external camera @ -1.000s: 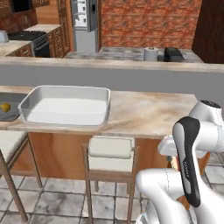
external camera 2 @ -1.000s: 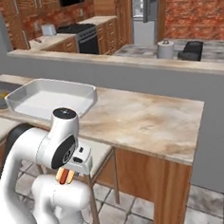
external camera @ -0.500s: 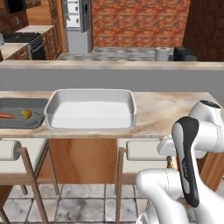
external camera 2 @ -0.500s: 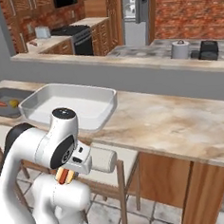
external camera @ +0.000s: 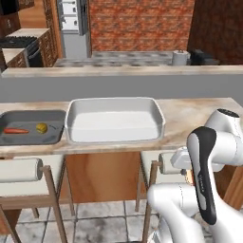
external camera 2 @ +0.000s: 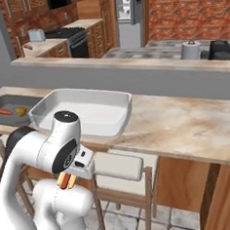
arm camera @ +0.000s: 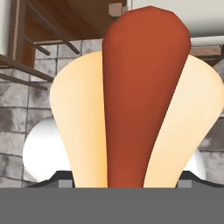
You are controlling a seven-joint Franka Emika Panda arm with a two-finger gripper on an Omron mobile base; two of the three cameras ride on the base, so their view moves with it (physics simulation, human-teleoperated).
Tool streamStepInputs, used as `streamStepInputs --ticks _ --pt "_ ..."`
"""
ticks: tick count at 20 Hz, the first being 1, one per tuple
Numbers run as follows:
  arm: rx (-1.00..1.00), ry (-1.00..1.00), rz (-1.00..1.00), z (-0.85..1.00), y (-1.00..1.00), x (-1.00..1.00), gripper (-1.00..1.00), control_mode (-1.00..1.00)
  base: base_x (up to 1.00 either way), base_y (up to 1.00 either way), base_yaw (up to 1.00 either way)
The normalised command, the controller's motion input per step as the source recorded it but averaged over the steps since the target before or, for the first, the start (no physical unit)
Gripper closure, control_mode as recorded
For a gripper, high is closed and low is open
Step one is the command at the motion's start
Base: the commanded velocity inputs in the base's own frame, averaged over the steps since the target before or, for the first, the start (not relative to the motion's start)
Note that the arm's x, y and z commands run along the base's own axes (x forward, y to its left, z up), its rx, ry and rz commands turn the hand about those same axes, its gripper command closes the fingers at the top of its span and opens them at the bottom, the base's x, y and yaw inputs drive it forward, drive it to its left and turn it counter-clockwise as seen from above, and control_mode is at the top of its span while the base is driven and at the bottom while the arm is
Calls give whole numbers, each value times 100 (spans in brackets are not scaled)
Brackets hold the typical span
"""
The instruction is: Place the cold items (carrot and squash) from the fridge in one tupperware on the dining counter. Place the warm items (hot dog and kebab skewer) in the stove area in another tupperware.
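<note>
My gripper [external camera 2: 66,182] is shut on a hot dog [arm camera: 146,100], a red sausage in a pale bun. It hangs below the dining counter's front edge, pointing down at the tiled floor, and the hot dog [external camera 2: 67,179] shows under the hand. On the counter stands an empty white tupperware [external camera: 114,101], also seen from the right [external camera 2: 86,91]. Left of it a grey tupperware [external camera: 28,113] holds the carrot [external camera: 16,130] and the yellow squash [external camera: 42,127]. A small reddish item [external camera 2: 27,46] lies by the stove, too small to name.
Stools [external camera: 21,171] [external camera 2: 118,165] stand under the dining counter [external camera 2: 186,126] close to the arm. Behind a grey ledge, the back counter carries a paper towel roll [external camera 2: 190,49] and a black appliance [external camera 2: 220,50]. The stove [external camera 2: 66,35] and fridge [external camera: 71,19] are far left.
The base has driven left, so the dining counter slid right and the grey tupperware with carrot and squash came fully into view. The arm's pose and its hold on the hot dog are unchanged.
</note>
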Motion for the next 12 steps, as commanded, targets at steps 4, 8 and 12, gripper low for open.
streamStepInputs --ticks 4,8,12 --pt "0 0 0 0 0 0 100 100 13 55 -19" --pt "0 0 0 0 0 0 100 100 19 46 -19" --pt "0 0 0 0 0 0 100 100 36 28 -17"
